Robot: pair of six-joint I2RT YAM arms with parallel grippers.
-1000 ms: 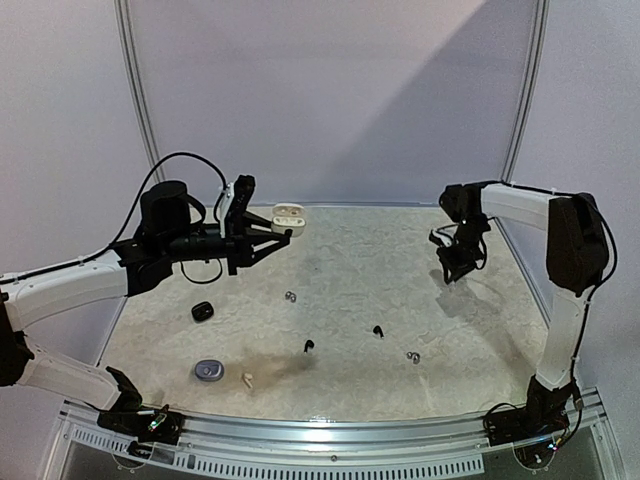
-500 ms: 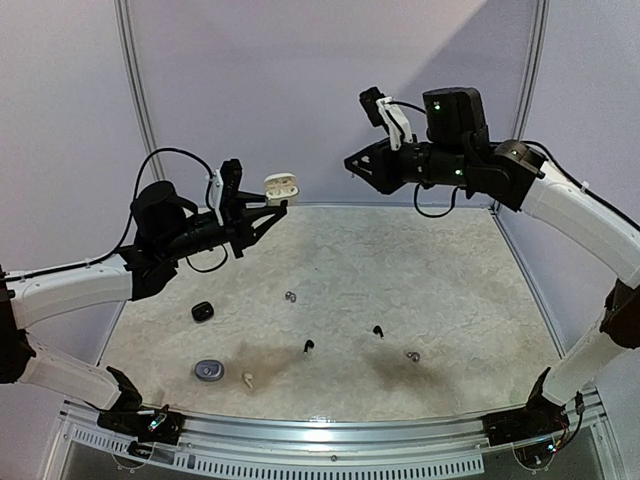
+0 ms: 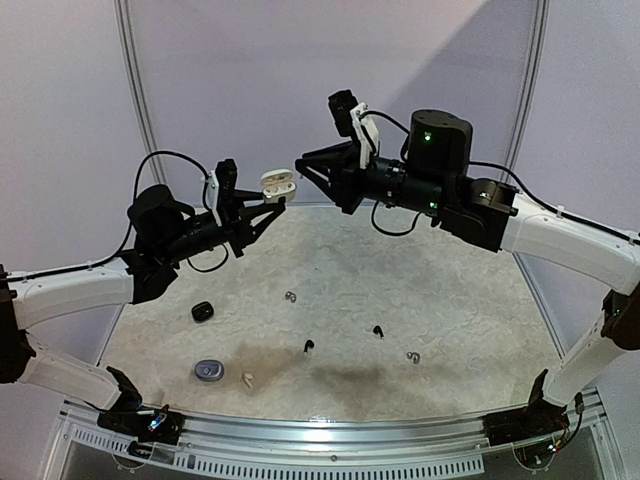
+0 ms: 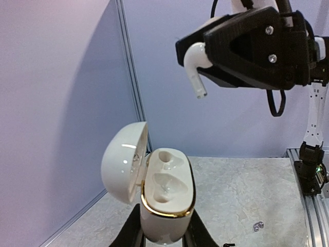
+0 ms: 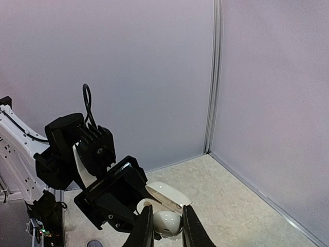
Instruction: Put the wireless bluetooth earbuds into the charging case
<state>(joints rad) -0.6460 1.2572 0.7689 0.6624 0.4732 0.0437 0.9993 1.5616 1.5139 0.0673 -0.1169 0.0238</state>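
Left arm [image 3: 70,290] runs from my near-left base up toward the middle, forearm lifted clear of the table. My left gripper [image 3: 272,203] points right, its fingers closed tight on the lower half of an open white charging case [image 4: 167,200], which I hold upright in the air. Right arm [image 3: 560,235] arches high from the near-right corner, elbow bent, forearm running left. My right gripper [image 3: 306,166] points left, about level, pinching a white earbud [image 4: 194,64] with its stem hanging, above the case and apart from it.
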